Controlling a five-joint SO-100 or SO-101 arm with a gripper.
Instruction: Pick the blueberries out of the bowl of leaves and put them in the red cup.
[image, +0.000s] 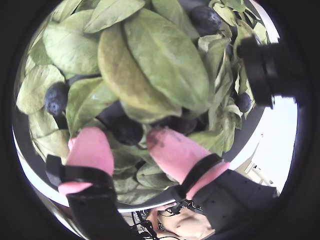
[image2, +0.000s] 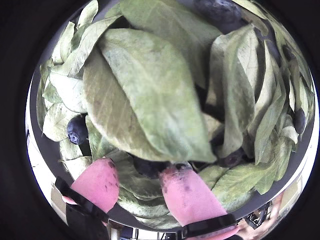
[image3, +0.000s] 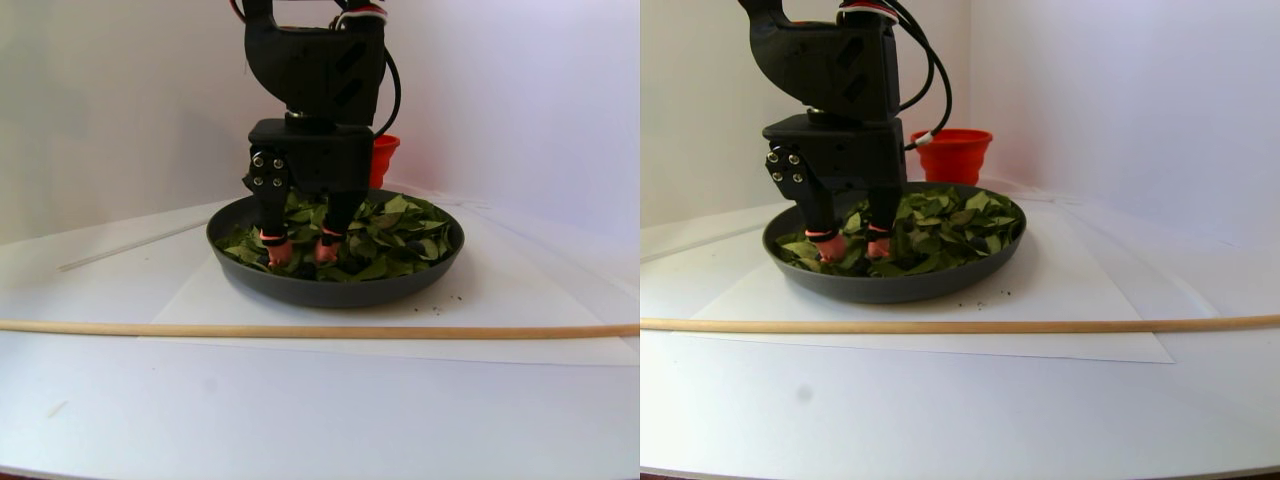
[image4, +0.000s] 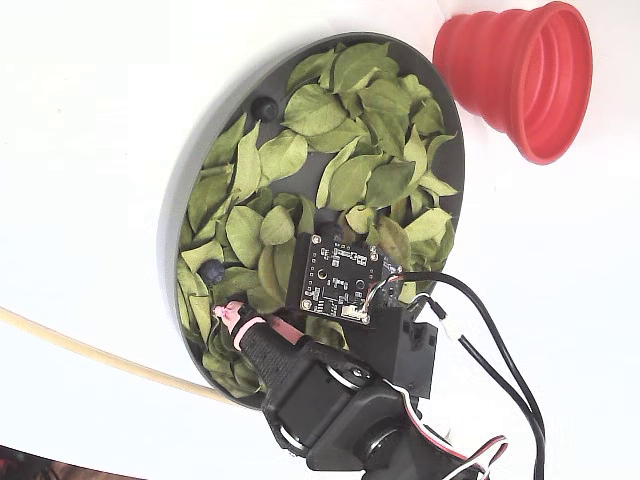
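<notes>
My gripper (image: 122, 135) is open and pushed down into the leaves (image: 165, 55) in the dark grey bowl (image3: 335, 288). Its pink fingertips (image: 90, 147) stand on either side of one dark blueberry (image: 129, 129), which is half under a leaf; a gap shows on each side. The other wrist view has the same blueberry (image2: 148, 168) between the fingers (image2: 186, 192). More blueberries lie to the left (image: 56, 98), top (image: 205, 20) and right (image: 243, 101). In the fixed view one berry (image4: 265, 107) rests by the rim. The red cup (image4: 520, 75) stands outside the bowl, beyond its far edge.
A thin wooden stick (image3: 300, 330) lies across the table in front of the bowl, seen too in the fixed view (image4: 80, 350). The bowl sits on a white sheet (image3: 480, 295). Arm cables (image4: 490, 350) trail over the bowl's edge.
</notes>
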